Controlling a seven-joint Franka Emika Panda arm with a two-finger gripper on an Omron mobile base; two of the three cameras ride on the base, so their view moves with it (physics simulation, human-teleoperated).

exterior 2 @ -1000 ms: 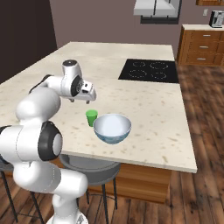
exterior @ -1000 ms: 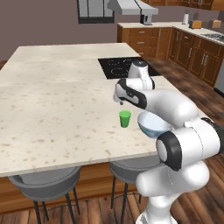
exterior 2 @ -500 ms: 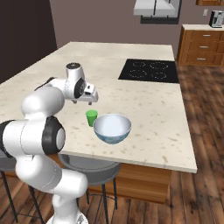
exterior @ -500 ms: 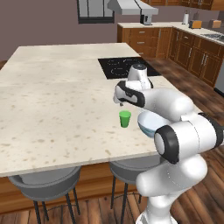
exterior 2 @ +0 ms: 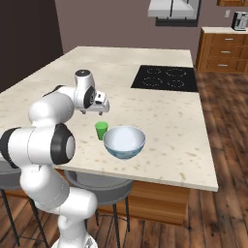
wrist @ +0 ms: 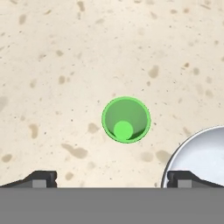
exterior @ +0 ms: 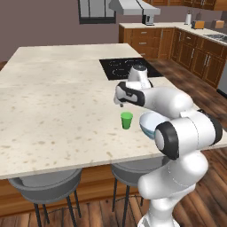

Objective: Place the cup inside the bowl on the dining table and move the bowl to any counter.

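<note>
Here the claw (wrist: 112, 177) hangs above the desk (exterior: 53, 111) with its two fingertips (wrist: 41, 177) spread wide and nothing between them, pointing straight down. In the hand view the cup (wrist: 126, 119) sits upright a little ahead of the gap between the tips, its open mouth facing the camera. From the side views the claw (exterior 2: 99, 107) is above and just behind the cup (exterior 2: 101, 131), not touching it. The bowl (exterior 2: 124, 142) stands just beside the cup, apart from it, and both rest near the desk's front edge on the robot's side, well away from the cooktop (exterior 2: 166, 78) set in towards the far corner.

The step in hand looks like the approach to grasp the cup. The next move calls for centring the tips over the cup and then descending so the tips straddle its wall before closing, keeping clear of the bowl's rim.
</note>
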